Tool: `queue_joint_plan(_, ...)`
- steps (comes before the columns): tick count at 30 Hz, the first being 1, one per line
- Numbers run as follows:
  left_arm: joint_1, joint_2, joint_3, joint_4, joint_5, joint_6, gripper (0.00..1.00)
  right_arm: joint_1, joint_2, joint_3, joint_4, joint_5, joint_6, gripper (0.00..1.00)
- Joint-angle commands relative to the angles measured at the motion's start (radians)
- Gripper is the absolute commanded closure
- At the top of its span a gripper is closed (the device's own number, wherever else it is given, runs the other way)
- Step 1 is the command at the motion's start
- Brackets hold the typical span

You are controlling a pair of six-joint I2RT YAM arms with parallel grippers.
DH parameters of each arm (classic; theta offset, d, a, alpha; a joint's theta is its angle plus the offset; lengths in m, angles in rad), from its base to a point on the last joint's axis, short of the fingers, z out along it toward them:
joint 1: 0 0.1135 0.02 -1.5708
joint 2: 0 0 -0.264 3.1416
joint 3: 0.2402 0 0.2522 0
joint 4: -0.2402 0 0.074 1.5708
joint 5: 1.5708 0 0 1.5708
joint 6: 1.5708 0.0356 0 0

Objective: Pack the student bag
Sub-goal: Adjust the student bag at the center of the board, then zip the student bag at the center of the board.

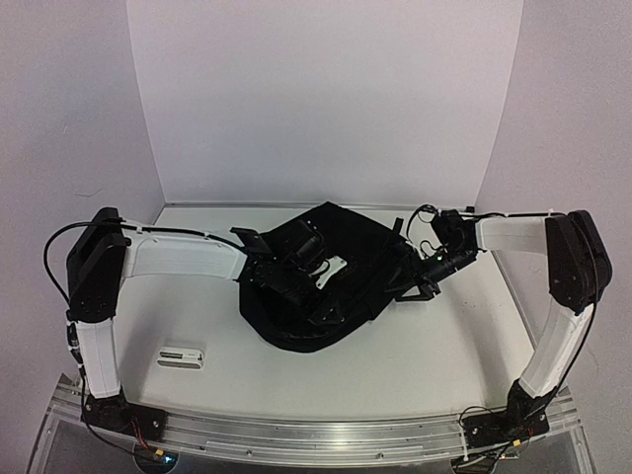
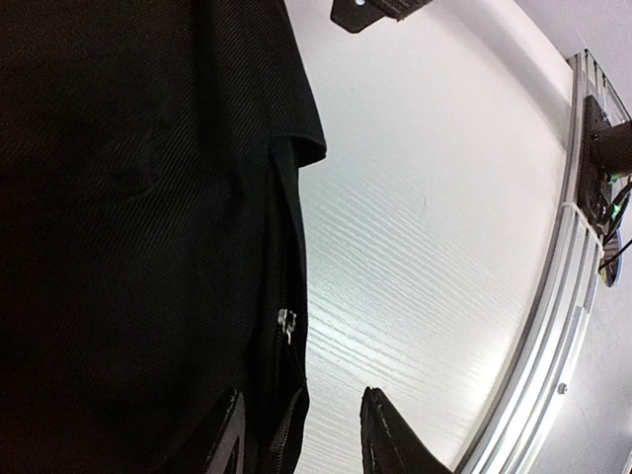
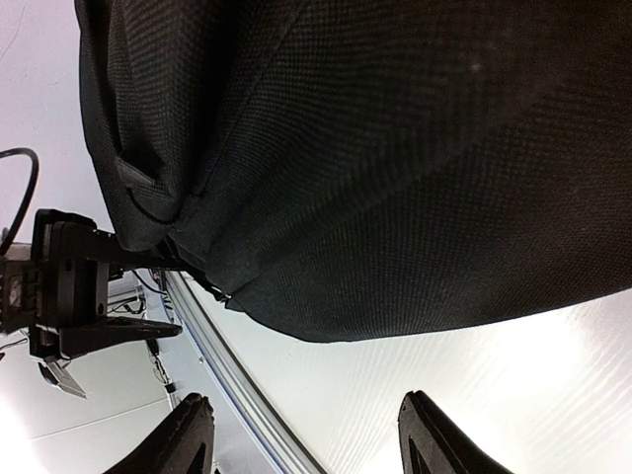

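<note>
Student bag [image 1: 360,284], rounded black woven fabric, left fingers [image 2: 383,444] apart, right fingers [image 3: 434,439] apart

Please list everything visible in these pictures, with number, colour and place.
table: one, white, under everything
backpack: one, black, middle of the table
small box: one, white, left of the backpack, toward the near edge
rail: one, silver, table's near edge
left arm: one, white and black, left side
right arm: one, white and black, right side
left gripper: one, black, open, at the backpack's zip edge
right gripper: one, black, open, beside the backpack
</note>
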Motion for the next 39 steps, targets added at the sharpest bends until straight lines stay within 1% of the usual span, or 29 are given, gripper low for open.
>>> queue_joint_plan(1,0.007,0.061,0.100,-0.094,0.036,0.103,0.60,0.013,-0.006,0.028,-0.004,-0.016,-0.003,0.36)
queue_joint_plan(6,0.006,0.077,0.096,-0.115,0.053,0.105,0.60,0.013,-0.008,0.024,-0.005,-0.012,-0.005,0.36)
queue_joint_plan(11,0.008,0.091,0.091,-0.119,0.031,0.094,0.60,0.015,-0.001,0.028,-0.005,-0.015,-0.004,0.36)
queue_joint_plan(13,0.007,0.098,0.092,-0.113,0.039,0.088,0.62,0.018,0.004,0.029,-0.005,-0.015,-0.004,0.36)
queue_joint_plan(17,0.008,0.107,0.095,-0.109,0.051,0.080,0.73,0.022,0.008,0.031,-0.005,-0.012,-0.004,0.37)
queue_joint_plan(19,0.007,0.106,0.094,-0.110,0.051,0.077,0.80,0.024,0.011,0.031,-0.005,-0.011,-0.005,0.37)
queue_joint_plan(22,0.007,0.094,0.086,-0.103,0.052,0.067,0.87,0.026,0.013,0.030,-0.005,-0.012,-0.006,0.37)
queue_joint_plan(26,0.008,0.069,0.085,-0.102,0.055,0.053,0.99,0.031,0.013,0.028,-0.005,-0.012,-0.006,0.37)
queue_joint_plan(29,0.007,0.047,0.081,-0.101,0.077,0.042,1.00,0.063,0.019,0.025,-0.004,-0.022,-0.008,0.34)
queue_joint_plan(33,0.006,0.023,0.058,-0.063,0.108,0.019,1.00,0.125,0.042,0.050,-0.002,-0.032,-0.009,0.23)
queue_joint_plan(36,0.006,0.010,0.043,-0.027,0.131,0.007,1.00,0.139,0.063,0.076,0.002,-0.020,0.003,0.20)
queue_joint_plan(39,0.006,0.009,0.043,-0.005,0.160,0.000,1.00,0.142,0.087,0.103,0.012,0.006,0.032,0.20)
